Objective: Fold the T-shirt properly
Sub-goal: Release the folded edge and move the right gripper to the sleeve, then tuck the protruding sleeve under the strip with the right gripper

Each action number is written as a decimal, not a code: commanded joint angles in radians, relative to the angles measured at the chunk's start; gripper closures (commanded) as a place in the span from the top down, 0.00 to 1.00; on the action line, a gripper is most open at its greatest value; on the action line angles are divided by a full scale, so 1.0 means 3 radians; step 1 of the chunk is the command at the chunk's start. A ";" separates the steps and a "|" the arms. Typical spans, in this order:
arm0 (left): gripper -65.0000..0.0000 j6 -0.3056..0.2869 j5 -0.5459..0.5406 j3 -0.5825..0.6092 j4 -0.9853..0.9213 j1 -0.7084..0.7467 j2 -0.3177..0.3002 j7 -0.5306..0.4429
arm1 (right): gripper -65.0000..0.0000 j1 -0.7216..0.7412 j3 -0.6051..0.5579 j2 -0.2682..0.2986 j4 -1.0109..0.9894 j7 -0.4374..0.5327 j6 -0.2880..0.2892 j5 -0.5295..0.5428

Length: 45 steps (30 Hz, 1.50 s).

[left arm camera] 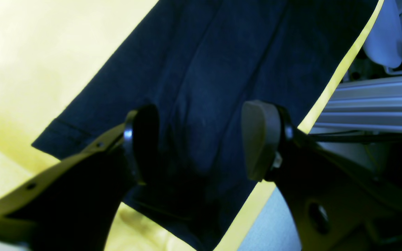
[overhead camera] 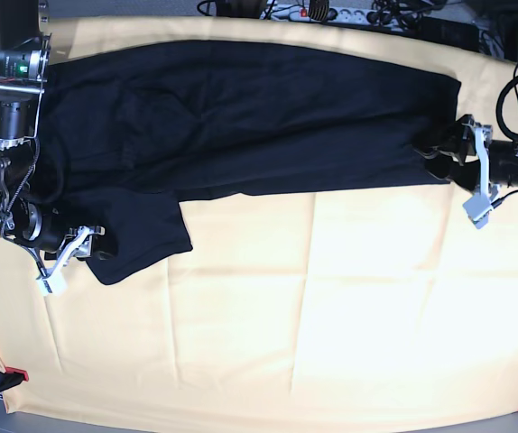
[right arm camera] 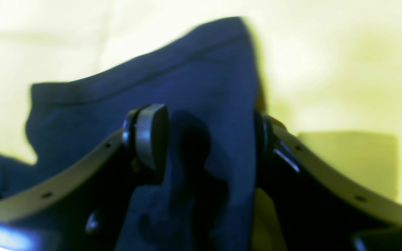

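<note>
T-shirt [overhead camera: 241, 126] lies flat along the far side of the table, a long dark band from left edge to right, on the yellow cloth [overhead camera: 313, 307]. Cloth covers nearly all the table; its near half is bare. One part of the shirt, apparently a sleeve [overhead camera: 137, 236], juts toward the near side at the left end.

Left gripper [overhead camera: 446, 159] sits at the shirt's right end, over the fabric edge. Left wrist view: jaws stand wide apart, dark fabric [left arm camera: 201, 87] visible flat between them, nothing pinched.

Right gripper [overhead camera: 86, 245] is at the left end, beside the sleeve. Right wrist view: jaws spread wide with a raised fold of shirt [right arm camera: 204, 104] between them; right pad is partly hidden behind the fold, left pad [right arm camera: 151, 136] stands clear of it. No firm grip visible.
</note>
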 commanded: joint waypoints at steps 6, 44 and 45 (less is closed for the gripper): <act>0.60 -0.0020 -0.0058 -0.0045 0.0031 -0.0056 -0.0089 -0.0099 | 0.30 0.0200 0.0019 0.0060 0.0042 0.0004 0.0078 0.0286; 0.60 -0.0020 -0.0058 -0.0045 0.0031 -0.0057 -0.0090 -0.0112 | 0.00 -0.1974 0.0019 0.1242 0.3187 -0.1041 0.0078 0.1625; 0.60 -0.0020 -0.0058 -0.0045 0.0031 -0.0057 -0.0090 -0.0111 | 0.00 -0.1996 0.0019 0.1241 0.3217 -0.1066 0.0078 0.1625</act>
